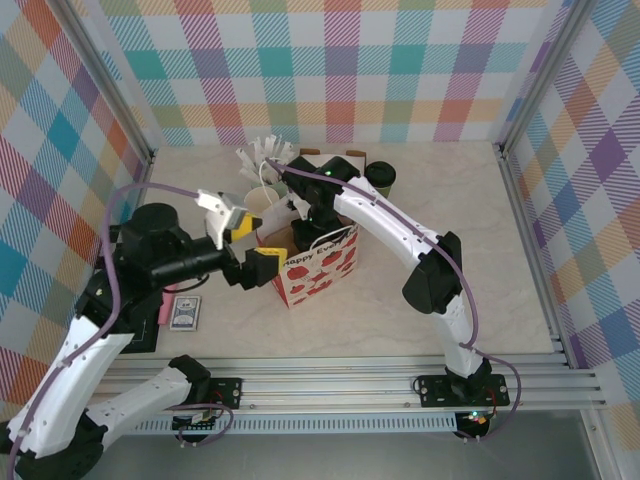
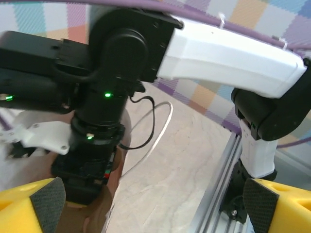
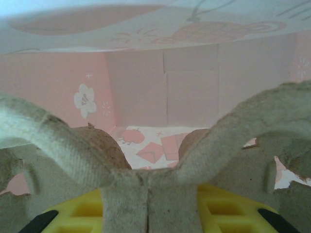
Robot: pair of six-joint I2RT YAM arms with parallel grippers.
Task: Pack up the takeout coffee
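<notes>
**Takeout coffee** (image 1: 380,178): a small dark-green paper cup with a round black plastic lid. It stands upright on the cream marbled tabletop (image 1: 480,210) toward the far wall, just right of the right arm's wrist and behind the gift bag. Neither claw touches it. Any print on the cup is too small to read.

**Paper gift bag** (image 1: 318,265): white with a red fruit print, standing open at the middle of the tabletop. Its front reads "Happy Eve…"; the remaining letters cannot be made out.

**Right claw** (image 3: 154,218): yellow-fingered, reaching down through the bag's mouth. It is closed on the central rib of a grey-brown moulded-pulp cup carrier (image 3: 58,145). In the right wrist view, the carrier's arched walls stand against the bag's pink inner face, where a flower and fruit shapes show through.

**Left claw** (image 1: 250,248): yellow with dark pads, spread wide and holding nothing, just beside the bag's left edge. In the left wrist view its fingers (image 2: 46,201) frame the right arm's black wrist.

**Surroundings:** a cream paper cup (image 1: 258,200) and a pale-green cup of white packets (image 1: 262,155) stand behind the bag, left of the coffee. The right arm's white forearm crosses between coffee and bag. A blue pack of playing cards (image 1: 185,312), its lettering illegible, lies near the left arm.
</notes>
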